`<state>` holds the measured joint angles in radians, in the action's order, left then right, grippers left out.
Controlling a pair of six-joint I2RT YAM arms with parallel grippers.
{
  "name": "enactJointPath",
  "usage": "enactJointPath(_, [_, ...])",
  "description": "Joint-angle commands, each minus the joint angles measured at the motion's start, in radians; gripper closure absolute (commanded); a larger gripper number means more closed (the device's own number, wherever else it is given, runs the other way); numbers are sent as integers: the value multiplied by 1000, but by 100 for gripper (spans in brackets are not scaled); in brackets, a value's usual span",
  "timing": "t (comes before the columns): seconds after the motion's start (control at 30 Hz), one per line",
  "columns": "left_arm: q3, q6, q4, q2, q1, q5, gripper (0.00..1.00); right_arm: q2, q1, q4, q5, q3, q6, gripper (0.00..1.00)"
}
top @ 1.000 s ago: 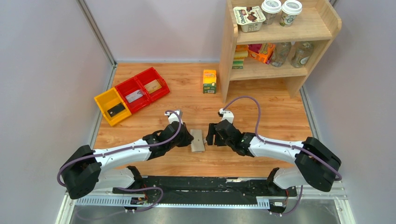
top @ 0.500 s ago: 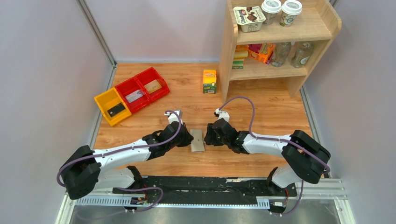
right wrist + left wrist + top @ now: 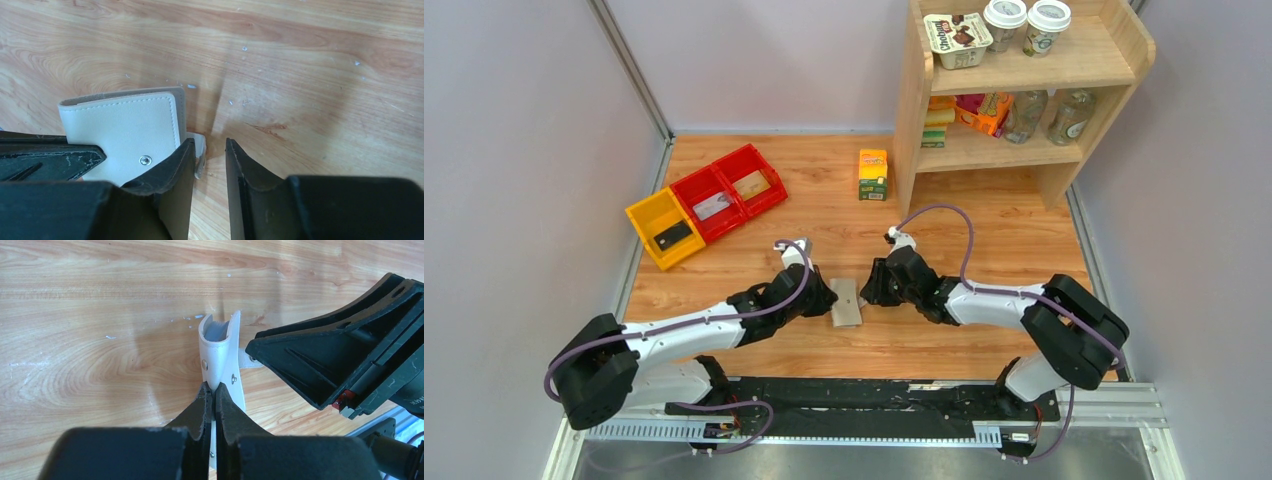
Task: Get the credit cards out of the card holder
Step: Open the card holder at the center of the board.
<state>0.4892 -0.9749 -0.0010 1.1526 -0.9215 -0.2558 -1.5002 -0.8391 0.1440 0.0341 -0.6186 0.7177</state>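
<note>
Table (image 3: 984, 250): left gripper nearer card holder (image 3: 848, 302)

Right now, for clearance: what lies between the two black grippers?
The folded beige card holder, pinched by the left gripper, its edge at the right gripper; top view.

One card holder (image 3: 848, 301), three bins (image 3: 694, 188), three cards (image 3: 711, 207), two arms (image 3: 684, 330), one shelf (image 3: 1114, 55), one carton (image 3: 873, 174).
</note>
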Motion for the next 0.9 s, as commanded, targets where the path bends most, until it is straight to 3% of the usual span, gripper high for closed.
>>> enactJointPath(0.0, [-14,-19,75,-25,-2,6,100,-14,14,80,-74,7,-3,71])
enactJointPath(0.1, [-17,-19,81,-27,-4,6,100,-18,17,88,-97,5,-6,78])
enactJointPath(0.23, [-27,-25,82,-34,-2,-2,100,4,21,69,-94,5,-23,100])
enactJointPath(0.33, [-28,-22,75,-44,-4,-11,99,53,26,17,-63,2,-41,100])
enactJointPath(0.37, [-24,-22,67,-45,-4,-16,94,75,29,-15,-53,-4,-52,100])
enactJointPath(0.43, [-14,-18,14,-53,-4,-34,60,129,31,-88,-34,-26,-75,100])
enactJointPath(0.47, [-8,-18,6,-57,-4,-52,52,161,29,-128,5,-38,-89,100])
enactJointPath(0.5, [-6,-15,-31,-68,-4,-68,38,191,31,-173,13,-50,-101,100])
enactJointPath(0.53, [-3,-15,-43,-73,-4,-72,33,217,29,-208,18,-65,-112,100])
enactJointPath(0.63, [-5,-5,-68,-108,-4,-97,26,285,31,-289,17,-116,-130,100])
enactJointPath(0.87, [-24,-10,-111,-206,-2,-132,25,236,6,-319,-112,-288,-129,100])
